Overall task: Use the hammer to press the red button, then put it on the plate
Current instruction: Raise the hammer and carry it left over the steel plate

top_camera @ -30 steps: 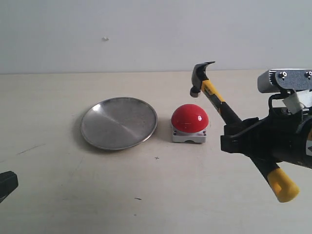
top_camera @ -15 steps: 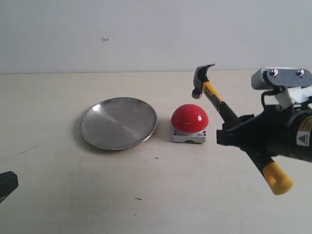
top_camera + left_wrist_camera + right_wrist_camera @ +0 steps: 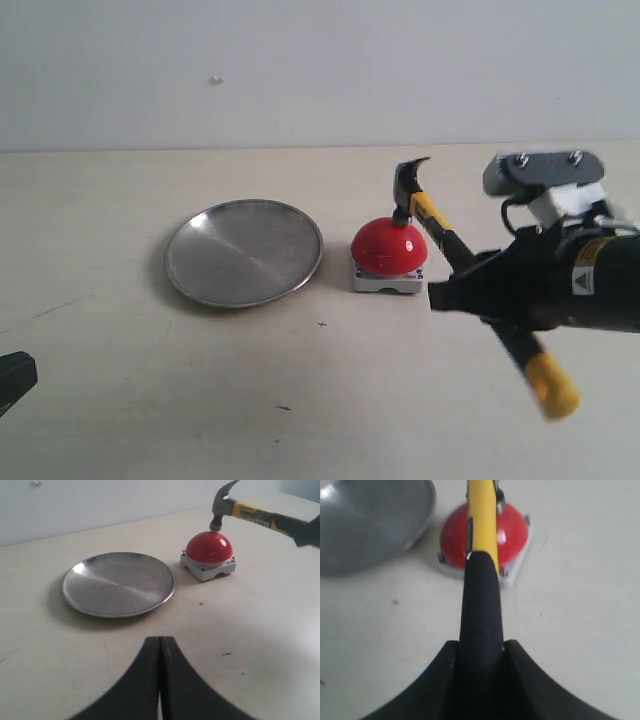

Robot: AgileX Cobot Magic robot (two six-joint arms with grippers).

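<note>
My right gripper [image 3: 462, 286] [image 3: 481, 647] is shut on the black handle of the hammer [image 3: 440, 232] [image 3: 481, 595]. The hammer slants up to the left, its yellow butt end low at the right. Its dark steel head [image 3: 407, 188] [image 3: 222, 507] rests on top of the red button [image 3: 388, 245] [image 3: 209, 547] [image 3: 507, 537], which sits on a square grey base. The silver plate [image 3: 243, 251] [image 3: 118, 583] [image 3: 365, 522] lies just left of the button with nothing on it. My left gripper [image 3: 161, 641] is shut with nothing in it, low at the near left, short of the plate.
The beige table [image 3: 150, 380] runs back to a pale wall. A few small dark specks [image 3: 284, 407] mark its surface in front of the plate and button.
My right gripper has moved down and left with the hammer. The hammer head has dropped from above the button onto its dome. The left gripper has not moved.
</note>
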